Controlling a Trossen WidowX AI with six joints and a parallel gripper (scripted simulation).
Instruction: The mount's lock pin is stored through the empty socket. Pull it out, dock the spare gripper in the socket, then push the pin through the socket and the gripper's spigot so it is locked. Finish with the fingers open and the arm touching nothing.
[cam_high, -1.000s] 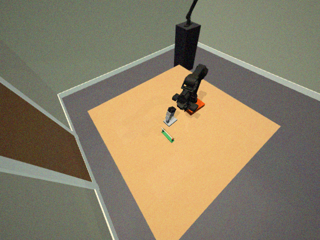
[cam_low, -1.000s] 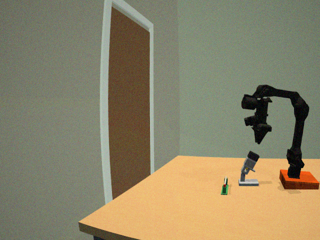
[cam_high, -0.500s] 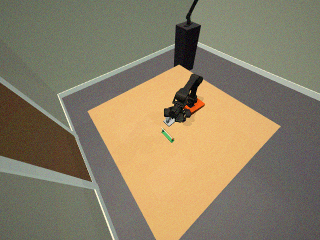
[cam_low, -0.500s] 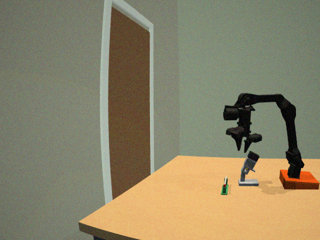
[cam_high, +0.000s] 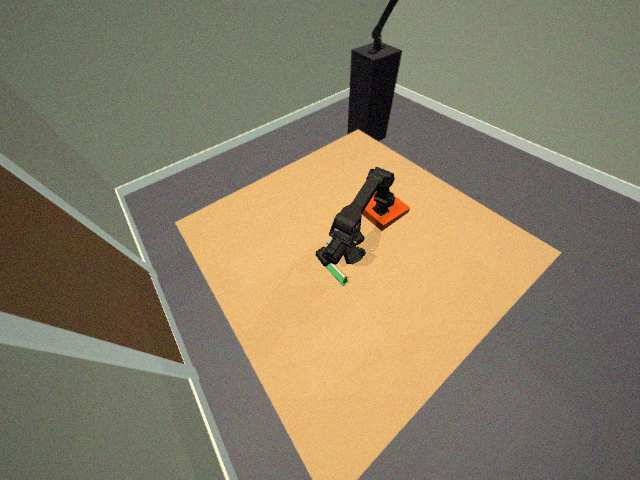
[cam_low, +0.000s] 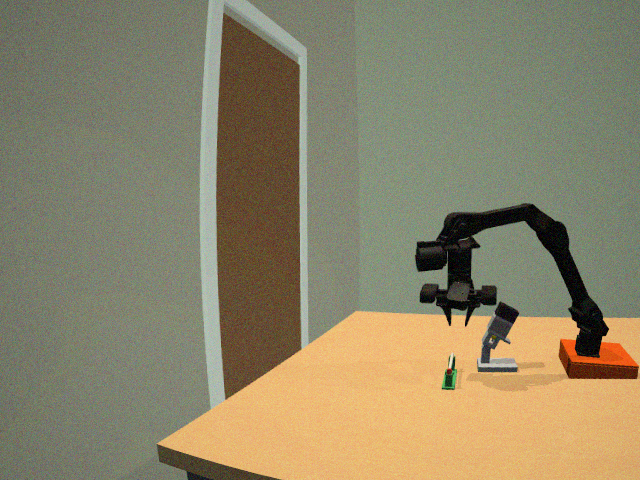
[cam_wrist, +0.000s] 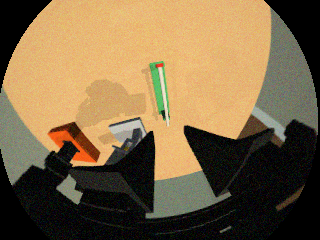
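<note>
Nearest, the front corner of the desk (cam_high: 336, 361) (cam_low: 361, 423) (cam_wrist: 215, 45). Beyond it, a green holder (cam_high: 336, 274) (cam_low: 448, 384) (cam_wrist: 156, 82) lies on the desk, with a white rod (cam_high: 338, 270) (cam_low: 451, 361) (cam_wrist: 163, 90) lengthwise above it. The rod is red at one end; its other end reaches past a dark post of the holder. Whether this rod is the lock pin cannot be told.

The grey mount (cam_low: 499, 326) (cam_wrist: 127, 129) stands near the holder, toward the arm's base: a flat foot, a short post and a tilted upper part with a black top. A small yellow detail shows partway up. Whether the black top belongs to the socket or to the spare gripper cannot be told.

The pincer (cam_high: 340, 254) (cam_low: 457, 325) (cam_wrist: 168, 131) points downward above the desk, released, its fingers partly spread with nothing between them. The black arm (cam_high: 364, 196) (cam_low: 504, 215) (cam_wrist: 67, 150) arches over from an orange base (cam_high: 400, 209) (cam_low: 620, 356) (cam_wrist: 62, 131).

Farther off, a brown door (cam_high: 77, 268) (cam_low: 258, 206) stands in a pale frame. A dark pillar (cam_high: 372, 93) rises beyond a desk corner in the top view.
</note>
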